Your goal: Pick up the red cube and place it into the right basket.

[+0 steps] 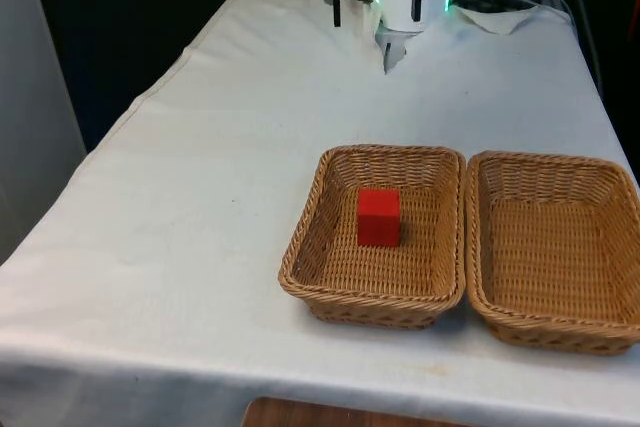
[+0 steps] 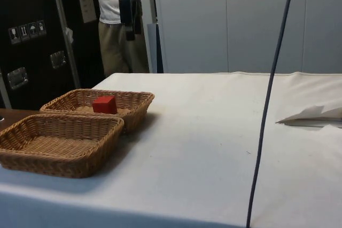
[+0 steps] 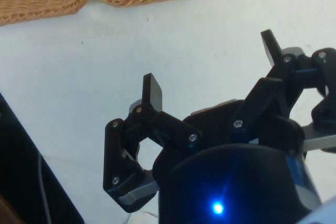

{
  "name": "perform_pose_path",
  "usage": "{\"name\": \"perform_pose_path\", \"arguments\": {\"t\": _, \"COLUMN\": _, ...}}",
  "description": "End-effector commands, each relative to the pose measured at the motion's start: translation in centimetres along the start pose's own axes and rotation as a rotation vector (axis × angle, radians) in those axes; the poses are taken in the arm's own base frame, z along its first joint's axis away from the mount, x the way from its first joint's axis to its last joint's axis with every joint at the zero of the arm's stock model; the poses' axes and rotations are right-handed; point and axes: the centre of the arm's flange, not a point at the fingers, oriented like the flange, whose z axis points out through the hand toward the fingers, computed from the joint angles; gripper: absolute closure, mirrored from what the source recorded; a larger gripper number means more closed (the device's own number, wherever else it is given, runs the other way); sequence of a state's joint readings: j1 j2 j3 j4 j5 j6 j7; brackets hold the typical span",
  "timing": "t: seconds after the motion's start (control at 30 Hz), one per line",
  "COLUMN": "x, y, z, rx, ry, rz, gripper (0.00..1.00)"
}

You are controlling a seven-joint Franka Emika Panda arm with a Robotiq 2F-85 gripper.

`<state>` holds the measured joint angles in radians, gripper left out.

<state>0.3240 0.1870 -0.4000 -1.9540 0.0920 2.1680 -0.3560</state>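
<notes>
End effector (image 3: 212, 74) spread wide above bare cloth (image 3: 173, 45).

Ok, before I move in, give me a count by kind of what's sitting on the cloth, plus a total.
Wicker baskets: 2, one holding the cube, one beside it on the front view's right.
Red cube: 1.
Total: 3.
The gripper hangs open, holding nothing, high above the cloth.
</notes>
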Motion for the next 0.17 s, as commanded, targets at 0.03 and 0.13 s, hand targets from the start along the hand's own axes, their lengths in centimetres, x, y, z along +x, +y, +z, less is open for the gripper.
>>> {"name": "perform_pose_path", "arguments": {"t": 0.03, "x": -0.38, "y": -0.25, "z": -0.39, "rx": -0.01, "ry": 0.0, "rz": -0.012, "gripper": 0.0}}
{"name": "perform_pose_path", "arguments": {"t": 0.13, "x": -0.45, "y": -0.28, "z": -0.39, "rx": -0.004, "ry": 0.0, "rz": -0.013, "gripper": 0.0}}
